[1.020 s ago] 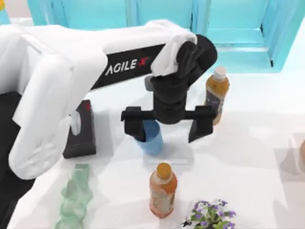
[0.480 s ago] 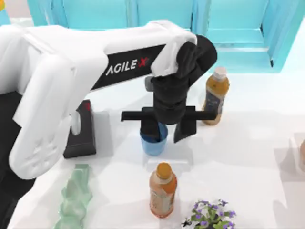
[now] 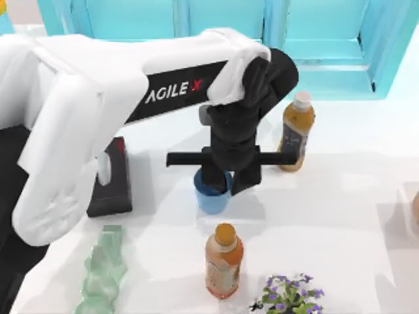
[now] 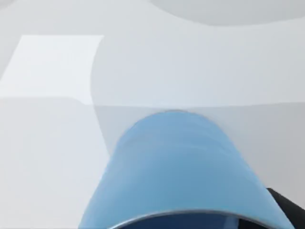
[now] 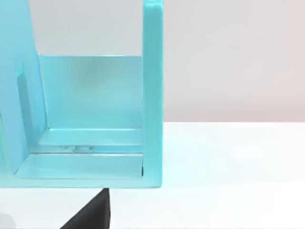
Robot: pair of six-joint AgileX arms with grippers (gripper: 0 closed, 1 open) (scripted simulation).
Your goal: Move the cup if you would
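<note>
Since a second ago the left tool [image 3: 221, 181] has drawn its fingers in from a wide spread to clamp the blue cup [image 3: 213, 195], which stands upright mid-desk between two tea bottles, so lifting looks next, while the right arm sits parked.

The left gripper [image 3: 224, 182] is reaching down over the cup [image 3: 213, 195] at the table's [image 3: 340, 209] middle, its 2 fingers closing on the rim. 2 bottles [image 3: 224, 260] [image 3: 296, 131], a vase [image 3: 101, 269], a black box [image 3: 112, 176] and flowers [image 3: 288, 294] are standing around it.
</note>
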